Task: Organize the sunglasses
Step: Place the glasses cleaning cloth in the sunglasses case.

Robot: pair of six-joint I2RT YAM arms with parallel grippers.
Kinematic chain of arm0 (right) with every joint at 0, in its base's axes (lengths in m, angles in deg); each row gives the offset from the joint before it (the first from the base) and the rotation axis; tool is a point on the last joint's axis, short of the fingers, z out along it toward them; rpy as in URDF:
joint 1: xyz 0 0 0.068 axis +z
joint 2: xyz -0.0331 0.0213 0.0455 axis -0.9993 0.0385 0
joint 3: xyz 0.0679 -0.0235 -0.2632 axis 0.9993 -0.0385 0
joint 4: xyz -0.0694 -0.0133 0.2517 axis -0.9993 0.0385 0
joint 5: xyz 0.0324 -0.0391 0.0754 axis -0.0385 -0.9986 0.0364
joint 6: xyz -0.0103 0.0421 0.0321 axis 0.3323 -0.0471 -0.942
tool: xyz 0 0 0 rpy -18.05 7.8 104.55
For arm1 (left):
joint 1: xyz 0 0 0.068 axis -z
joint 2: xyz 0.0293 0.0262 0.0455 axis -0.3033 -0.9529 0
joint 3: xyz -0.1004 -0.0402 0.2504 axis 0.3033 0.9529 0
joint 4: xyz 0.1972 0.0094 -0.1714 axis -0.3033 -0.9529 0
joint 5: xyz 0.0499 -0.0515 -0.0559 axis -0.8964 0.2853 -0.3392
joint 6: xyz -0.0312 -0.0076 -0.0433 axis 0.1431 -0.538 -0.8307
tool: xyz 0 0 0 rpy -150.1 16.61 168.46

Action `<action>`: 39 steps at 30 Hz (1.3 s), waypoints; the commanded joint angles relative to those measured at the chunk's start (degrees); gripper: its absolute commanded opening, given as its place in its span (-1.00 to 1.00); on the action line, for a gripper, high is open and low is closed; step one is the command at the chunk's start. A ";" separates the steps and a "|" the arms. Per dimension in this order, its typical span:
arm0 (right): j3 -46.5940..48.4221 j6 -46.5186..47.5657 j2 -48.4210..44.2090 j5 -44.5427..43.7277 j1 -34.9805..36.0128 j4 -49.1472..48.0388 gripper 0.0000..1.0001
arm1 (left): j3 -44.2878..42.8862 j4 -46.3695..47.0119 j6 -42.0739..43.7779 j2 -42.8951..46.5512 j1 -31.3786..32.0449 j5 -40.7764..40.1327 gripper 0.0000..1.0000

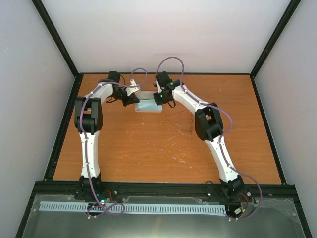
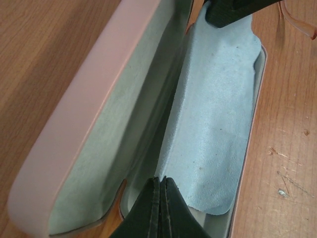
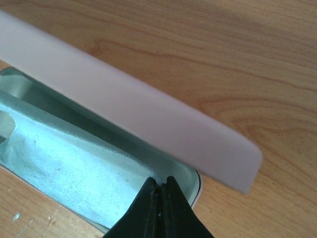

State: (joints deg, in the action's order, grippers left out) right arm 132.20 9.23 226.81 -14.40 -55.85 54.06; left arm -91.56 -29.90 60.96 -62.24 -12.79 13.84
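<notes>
Obs.: the case (image 2: pixel 258 94) lies open near the far edge of the table (image 1: pixel 148 148), its lid (image 2: pixel 74 124) thrown back flat beside the tray. The blue cloth (image 2: pixel 218 124) is spread along the floor of the tray and covers most of it.

Left gripper (image 2: pixel 159 201): clenched, tips closed on the raised edge of the blue cloth. It sits at the near end of the cloth, just inside the case rim.

Right gripper (image 3: pixel 159 201): also clenched, pinching the cloth's edge. It is at the opposite end of the tray, on the edge of the cloth.

We read this placement as the two arms working the cloth from both ends, closed tips gripping its edge to lay it in the case.

Sunglasses (image 2: pixel 299 22): not in the case. Only a curved piece of amber frame shows at the top right corner of the left wrist view. It lies on the bare wood outside the tray rim, on the side away from the lid, close to the right gripper's end and well apart from the left tips. Neither gripper holds them. In the overhead view their thin outline shows on the wood to the right of the case.

Judgement: the glasses have yet to go in.
</notes>
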 commanded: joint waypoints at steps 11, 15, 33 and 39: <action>3.14 1.55 4.92 2.07 -0.65 1.80 -0.72 | -1.76 -0.19 0.29 -1.03 -0.38 0.81 -0.96; 3.25 1.43 4.68 0.96 -0.91 1.66 -0.40 | -2.02 -0.18 0.27 -1.11 -0.38 0.49 -0.76; -1.01 -0.03 -2.84 -5.88 -1.01 -1.43 0.28 | -1.14 -1.14 -0.22 -0.26 -0.38 1.90 -0.34; -3.89 -0.26 -5.36 -9.62 -1.01 -3.14 0.13 | -0.85 -1.14 -0.18 0.02 -0.38 1.87 -0.34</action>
State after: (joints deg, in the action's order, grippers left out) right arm 129.67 9.65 225.17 -20.24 -56.55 53.03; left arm -91.56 -30.07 60.94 -62.24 -12.79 14.14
